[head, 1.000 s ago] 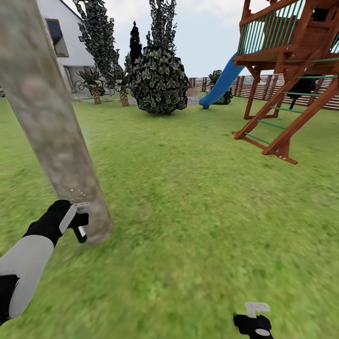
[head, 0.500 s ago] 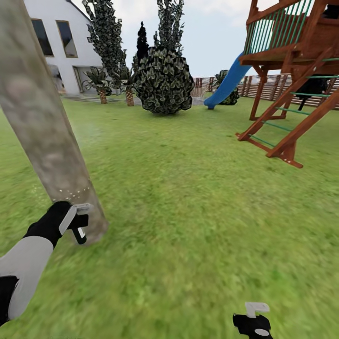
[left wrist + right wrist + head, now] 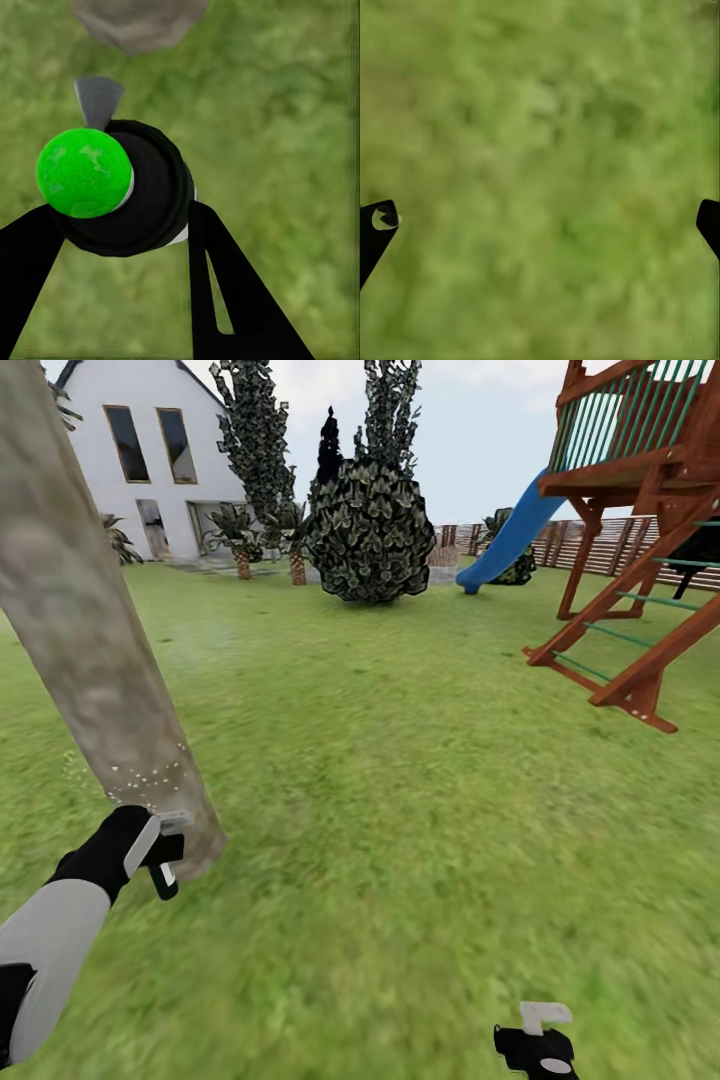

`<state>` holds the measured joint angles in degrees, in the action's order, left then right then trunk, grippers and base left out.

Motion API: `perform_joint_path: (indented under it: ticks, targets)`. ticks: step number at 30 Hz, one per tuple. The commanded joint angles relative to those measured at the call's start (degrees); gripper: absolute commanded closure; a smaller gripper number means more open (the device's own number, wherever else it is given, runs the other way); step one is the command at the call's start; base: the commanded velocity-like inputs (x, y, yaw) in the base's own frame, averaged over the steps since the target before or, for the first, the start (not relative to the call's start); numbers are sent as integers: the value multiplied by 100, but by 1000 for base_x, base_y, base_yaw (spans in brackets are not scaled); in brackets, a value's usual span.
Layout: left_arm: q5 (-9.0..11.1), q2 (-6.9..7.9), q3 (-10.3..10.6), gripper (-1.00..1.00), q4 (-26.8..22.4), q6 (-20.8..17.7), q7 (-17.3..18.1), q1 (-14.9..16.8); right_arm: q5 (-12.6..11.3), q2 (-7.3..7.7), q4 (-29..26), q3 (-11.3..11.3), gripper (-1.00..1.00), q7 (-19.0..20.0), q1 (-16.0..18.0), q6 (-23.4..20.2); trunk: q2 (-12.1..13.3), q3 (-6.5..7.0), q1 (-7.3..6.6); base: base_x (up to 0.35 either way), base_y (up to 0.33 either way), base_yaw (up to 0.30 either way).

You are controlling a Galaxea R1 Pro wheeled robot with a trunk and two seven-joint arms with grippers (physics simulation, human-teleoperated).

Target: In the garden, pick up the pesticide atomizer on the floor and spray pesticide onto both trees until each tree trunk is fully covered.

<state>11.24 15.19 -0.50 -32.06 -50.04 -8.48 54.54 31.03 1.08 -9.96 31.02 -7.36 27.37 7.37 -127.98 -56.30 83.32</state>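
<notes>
One trunk [image 3: 95,660], grass lawn [image 3: 420,780] all round.

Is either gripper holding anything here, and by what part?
The left gripper is shut on the atomizer, its fingers clamping the dark body's sides, beside the tree trunk. The right gripper is open over grass, holding nothing.

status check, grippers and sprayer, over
Left gripper shut on atomizer, at tree trunk base. Right gripper open over grass, empty. Nothing between nozzle and trunk.

Rough, mottled, matt bark on the tree trunk [image 3: 95,650]; reddish-brown wood of the play tower [image 3: 640,560].
</notes>
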Motion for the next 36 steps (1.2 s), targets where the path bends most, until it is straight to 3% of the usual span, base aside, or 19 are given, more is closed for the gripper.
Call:
perform_joint_path:
  ticks: [1, 5, 19, 22, 30, 36]
  targets:
    - [61, 4, -10, 100, -15, -19, -48, -57, 52, -1, 12, 44, -100, -12, 6, 28, -2, -5, 1, 174, -247, 128]
    - [61, 32, -27, 100, -25, -9, -48, -202, 52, -7, 12, 44, -100, -12, 6, 28, -2, -5, 1, 178, -243, 238]
    - [54, 46, 0, 100, -54, 3, -83, -215, 52, -11, 12, 43, -100, -12, 5, 28, -2, -5, 1, 188, -236, 276]
    - [-34, 49, 2, 100, -48, 10, -83, -215, 52, -11, 12, 40, -100, -12, 6, 28, -2, -5, 1, 224, -210, 277]
    - [-95, -43, -16, 100, -14, 12, -81, -217, 52, -10, 12, 43, -100, -11, 6, 28, -2, -5, 1, 229, -206, 277]
    - [-87, -120, 14, 100, -19, 12, -75, -410, 52, -4, 12, 44, -100, -12, 6, 28, -2, -5, 1, 229, -206, 180]
